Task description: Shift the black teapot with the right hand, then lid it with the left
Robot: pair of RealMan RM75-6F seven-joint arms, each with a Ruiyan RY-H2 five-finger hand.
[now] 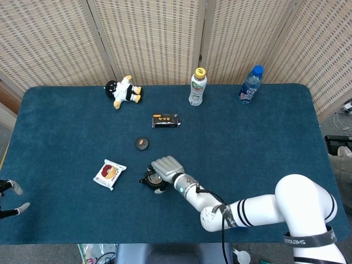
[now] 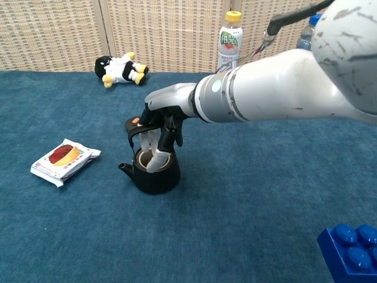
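The black teapot stands without a lid on the blue cloth, spout pointing left. My right hand is over it, with fingers curled down past the arched handle to the open rim, apart and not gripping the handle. The small black lid with an orange knob lies on the cloth just beyond the pot; in the chest view the lid shows partly behind the hand. My left hand sits at the table's front left edge, fingers apart and holding nothing.
A snack packet lies left of the pot. A black box, a plush penguin, a yellow-capped bottle and a blue-capped bottle stand further back. A blue block sits at the near right.
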